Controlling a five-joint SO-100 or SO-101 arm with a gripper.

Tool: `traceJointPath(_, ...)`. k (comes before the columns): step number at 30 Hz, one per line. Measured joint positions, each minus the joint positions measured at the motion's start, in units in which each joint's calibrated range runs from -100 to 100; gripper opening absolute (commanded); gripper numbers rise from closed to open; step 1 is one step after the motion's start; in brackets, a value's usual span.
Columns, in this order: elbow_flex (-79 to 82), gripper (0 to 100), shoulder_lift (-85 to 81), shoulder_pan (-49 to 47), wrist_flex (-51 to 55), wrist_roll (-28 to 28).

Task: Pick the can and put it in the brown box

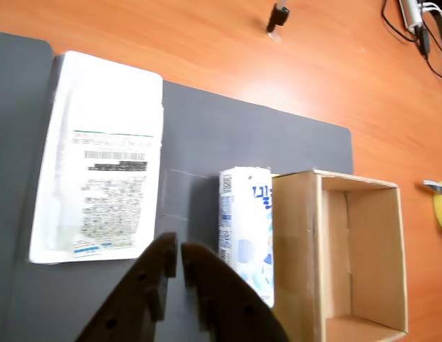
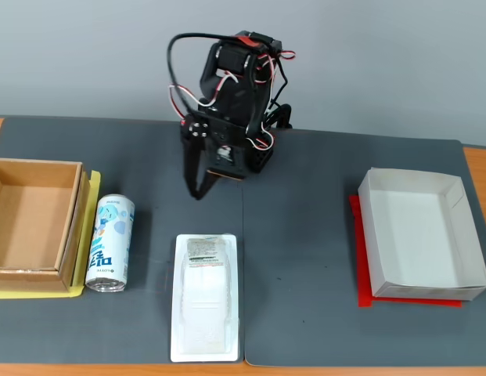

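Can [image 2: 110,243] – smooth printed metal, slight sheen, brown box [image 2: 33,223] – matt raw cardboard, tray package [image 2: 205,307] – glossy white plastic with paper label, mat [image 2: 305,258] – matt dark grey, table [image 1: 206,50] – smooth orange wood-look.

Wall [image 2: 383,63]: plain grey-blue, unmarked, evenly lit, directly behind the table in the fixed view.

Table [image 1: 206,50]: orange-brown wood grain, glossy, soft glare patches; exposed beyond the mat edges in the wrist view, narrow strips at the mat's near and side edges in the fixed view.

Mat [image 2: 305,235]: dark grey, matte, in two sheets, seam running front to back near the table's middle; rounded corners.

Cables [image 1: 420,28]: black, with a silver plug, on bare table at the far right corner of the wrist view.

Small black object [image 1: 277,17]: on bare table, beyond the mat; kind unclear.

Light: diffuse, soft shadows.
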Motion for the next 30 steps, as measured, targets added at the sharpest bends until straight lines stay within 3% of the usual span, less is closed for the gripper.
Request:
traceJointPath(15,-9.6,2,18.9,16.9,-0.1,8.2)
traceJointPath(30,-9.6,45,28.7,19.1,-0.1,9.3)
